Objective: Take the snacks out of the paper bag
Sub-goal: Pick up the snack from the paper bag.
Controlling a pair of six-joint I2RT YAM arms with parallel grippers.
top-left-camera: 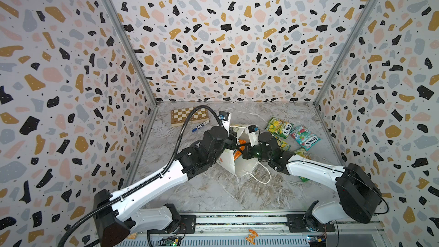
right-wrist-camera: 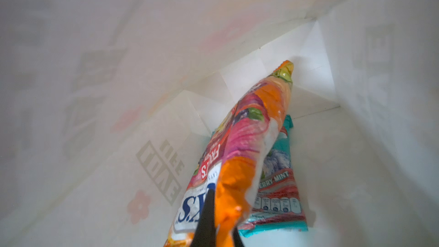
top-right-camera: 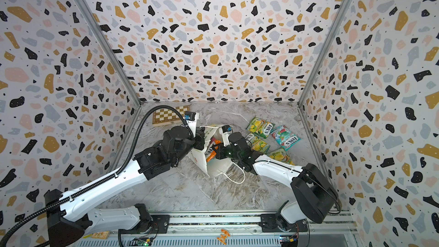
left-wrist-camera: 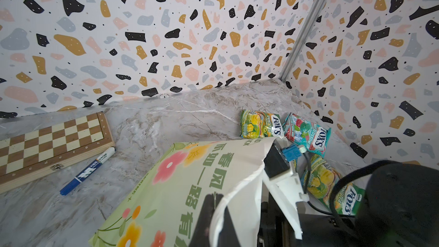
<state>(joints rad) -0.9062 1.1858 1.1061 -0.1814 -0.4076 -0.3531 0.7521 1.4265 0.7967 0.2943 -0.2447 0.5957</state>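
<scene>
Currently: paper bag [top-left-camera: 237, 166] sits mid-worktop, tilted, mouth open twd the cameras in both top views. Printed flower side faces the left wrist cam.

Inside, per right wrist view:
- Orange-pink packet [right-wrist-camera: 249, 139] is raised on end off the bag floor.
- Inner teal packet [right-wrist-camera: 278, 186] lies flat behind it, against the bottom fold.

Right hand [right-wrist-camera: 223, 212] is in the bag mouth. Jaws are closed tight on the near end of the orange-pink packet, w/ dark fingers [right-wrist-camera: 206, 217] vis. either side of the crumpled foil.

Left hand [left-wrist-camera: 217, 217] is pinched shut on the bag's rim, holding that side up. One white cord handle [top-left-camera: 270, 176] lies loose on the worktop [top-left-camera: 213, 198] at the bag's near side.

Outside the bag, btwn it and the rt wall, four packets lie flat on the worktop:
- Far green-yellow packet [top-left-camera: 278, 127] and outer teal packet [top-left-camera: 305, 137] are side by side, edges touching or nearly so.
- Middle green-yellow packet [top-right-camera: 257, 142] is just beside the right arm's wrist.
- Near green-yellow packet [top-right-camera: 280, 156] is partly under that arm.

Far-left corner: chessboard [top-left-camera: 188, 116] lies flat, w/ a blue marker pen [top-left-camera: 200, 125] just beside its near edge. Both are apart from the bag.
</scene>
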